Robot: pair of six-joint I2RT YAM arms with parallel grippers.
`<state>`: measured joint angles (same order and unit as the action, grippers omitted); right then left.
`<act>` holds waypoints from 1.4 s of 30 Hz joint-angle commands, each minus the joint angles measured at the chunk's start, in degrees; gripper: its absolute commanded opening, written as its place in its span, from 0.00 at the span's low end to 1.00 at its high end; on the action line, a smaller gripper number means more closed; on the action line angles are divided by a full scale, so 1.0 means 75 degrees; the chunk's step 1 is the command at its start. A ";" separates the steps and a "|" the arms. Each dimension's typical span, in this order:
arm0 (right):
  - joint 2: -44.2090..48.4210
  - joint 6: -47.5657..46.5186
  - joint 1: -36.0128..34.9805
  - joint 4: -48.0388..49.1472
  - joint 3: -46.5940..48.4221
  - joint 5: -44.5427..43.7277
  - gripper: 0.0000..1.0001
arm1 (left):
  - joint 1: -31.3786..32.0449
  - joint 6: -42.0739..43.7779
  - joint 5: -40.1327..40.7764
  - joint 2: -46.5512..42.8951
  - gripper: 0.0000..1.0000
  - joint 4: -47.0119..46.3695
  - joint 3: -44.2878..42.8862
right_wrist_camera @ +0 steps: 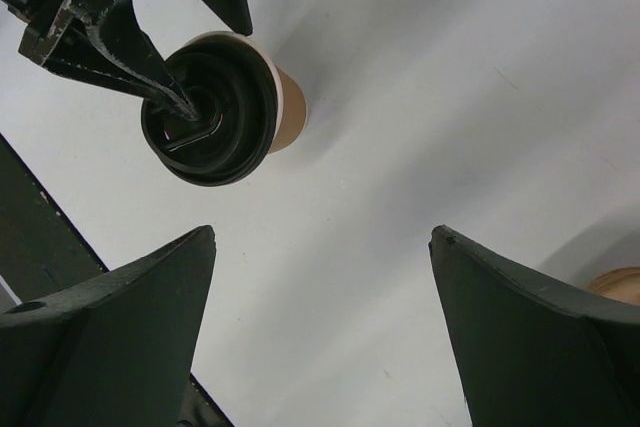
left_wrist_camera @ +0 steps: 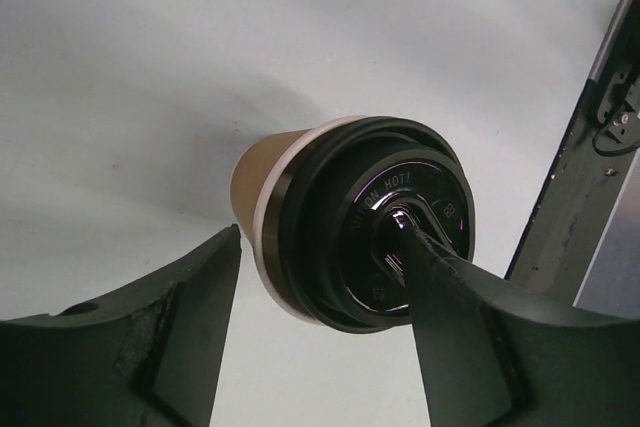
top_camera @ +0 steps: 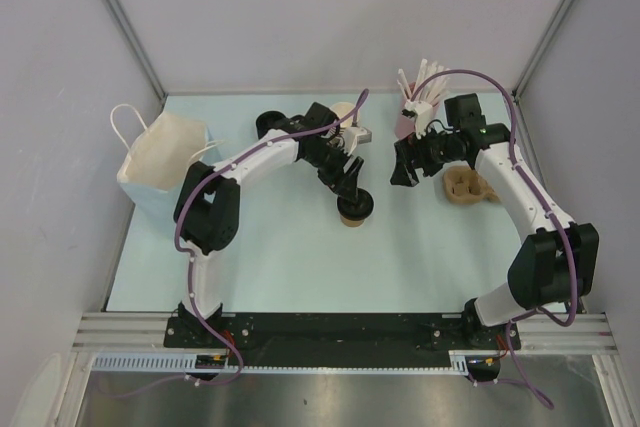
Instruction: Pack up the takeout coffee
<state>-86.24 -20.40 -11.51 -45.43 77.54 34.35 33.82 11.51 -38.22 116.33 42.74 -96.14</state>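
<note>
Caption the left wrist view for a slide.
Left gripper, jaws open over a small brown kraft paper cup, one fingertip touching its round black plastic lid.

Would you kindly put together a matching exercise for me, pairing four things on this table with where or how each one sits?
Things:
A. white paper bag
B. takeout coffee
C. pink cup of sticks
D. brown cup carrier

Places and states:
1. Black lid on, upright mid-table, right at the left claw
2. By the left edge of the table, handles up
3. At the far side, white sticks fanning out
4. Lying flat beside the right arm

Pairs: A-2, B-1, C-3, D-4.
</note>
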 commanded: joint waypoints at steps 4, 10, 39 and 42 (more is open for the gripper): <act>0.0319 -0.0092 -0.0024 0.0198 -0.0026 -0.0021 0.93 | 0.0049 0.0165 -0.0061 0.0274 0.60 0.0148 0.0115; 0.0283 -0.0092 -0.0024 0.0198 -0.0026 -0.0045 0.93 | 0.0037 0.0376 0.0091 0.0227 0.47 0.0289 -0.0037; -0.1157 0.1173 -0.1290 0.1288 0.0067 0.0563 0.94 | -0.0104 0.0435 0.0162 0.0134 0.70 0.0699 -0.1173; -0.1298 0.1349 -0.1220 0.1276 0.0197 0.0752 0.94 | -0.0104 0.0399 0.0069 0.0040 0.70 0.0688 -0.1197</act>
<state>-93.62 -13.76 -21.47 -38.13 76.99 36.97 33.21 13.56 -36.64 117.05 47.22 -102.15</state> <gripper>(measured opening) 0.940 0.694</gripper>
